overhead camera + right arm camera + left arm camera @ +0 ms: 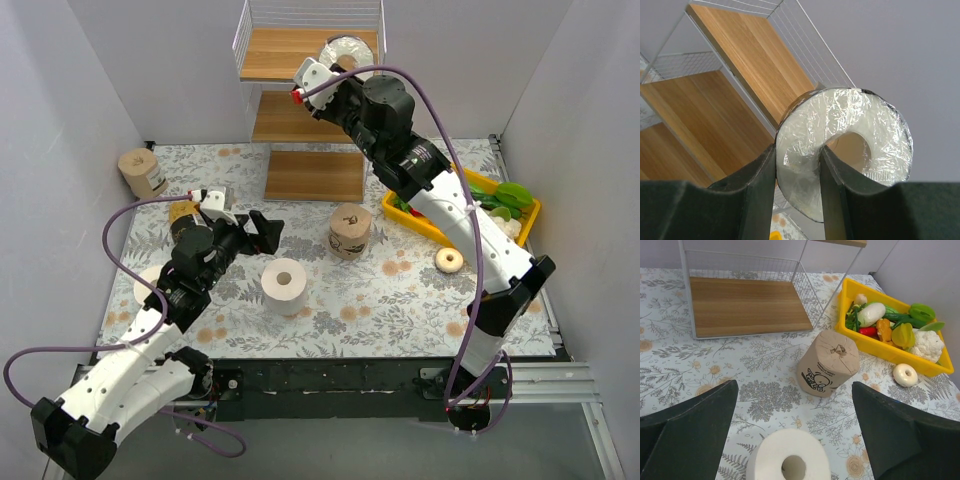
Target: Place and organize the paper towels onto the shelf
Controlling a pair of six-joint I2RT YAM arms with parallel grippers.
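My right gripper [335, 68] is shut on a black-wrapped roll [347, 50] with a film-covered end, held at the right end of the shelf's top board [290, 52]. In the right wrist view one finger [757, 180] is outside the roll [850, 130] and the other is in its core. My left gripper [264, 231] is open above the table. In the left wrist view a white roll [789, 459] lies low between its open fingers [692, 432], a tan labelled roll [829, 362] stands beyond, and the shelf's bottom board [747, 305] lies further back.
The white roll [285, 285] and tan roll [349, 231] stand mid-table. Another tan roll [142, 172] stands far left. A white roll [148, 285] is partly hidden under my left arm. A yellow vegetable tray [530, 222] sits right, with a white ring [450, 259] beside it.
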